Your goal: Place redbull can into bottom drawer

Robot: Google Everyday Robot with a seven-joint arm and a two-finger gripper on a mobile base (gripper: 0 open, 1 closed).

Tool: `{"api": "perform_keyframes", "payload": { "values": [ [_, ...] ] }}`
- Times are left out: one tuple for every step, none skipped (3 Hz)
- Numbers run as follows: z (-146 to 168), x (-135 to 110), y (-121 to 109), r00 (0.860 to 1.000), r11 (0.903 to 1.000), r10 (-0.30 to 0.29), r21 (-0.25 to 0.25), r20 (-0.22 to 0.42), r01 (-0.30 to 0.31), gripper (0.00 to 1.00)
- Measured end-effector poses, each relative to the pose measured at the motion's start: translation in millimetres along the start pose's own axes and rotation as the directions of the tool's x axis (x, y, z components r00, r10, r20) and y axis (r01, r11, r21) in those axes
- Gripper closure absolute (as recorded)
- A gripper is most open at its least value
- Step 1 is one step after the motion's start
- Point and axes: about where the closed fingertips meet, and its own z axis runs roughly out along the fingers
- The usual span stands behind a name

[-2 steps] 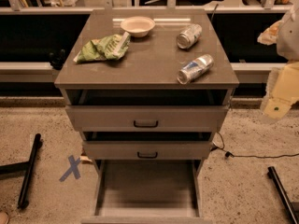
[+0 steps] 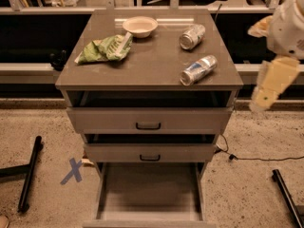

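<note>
No lettering is legible on redbull can [image 2: 198, 70], unmoved on cabinet [image 2: 156, 56]. Gripper [image 2: 262, 98] at right is shifted slightly left; it is open.

The redbull can [image 2: 198, 70] lies sideways on the tabletop [image 2: 152, 63], front right. The bottom drawer [image 2: 149, 196] stands open. The claw [image 2: 264, 99] hangs off right.

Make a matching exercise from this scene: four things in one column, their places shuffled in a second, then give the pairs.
Things:
1. redbull can
2. bowl
3. bottom drawer
4. gripper

Places:
A. at the back, on the cabinet
B. in the air, right of the cabinet
C. lying on its side near the cabinet's front right edge
D. pulled out, lowest of all

Pairs: 1-C, 2-A, 3-D, 4-B
</note>
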Motion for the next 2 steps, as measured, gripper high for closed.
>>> {"api": "perform_keyframes", "payload": {
  "values": [
    [38,-13,-43,0.989,0.9927,-0.12,0.004,0.08,0.12,0.0],
    [75,-34,-74,0.961,0.9715,-0.231,-0.016,0.151,0.236,0.0]
  ]
}}
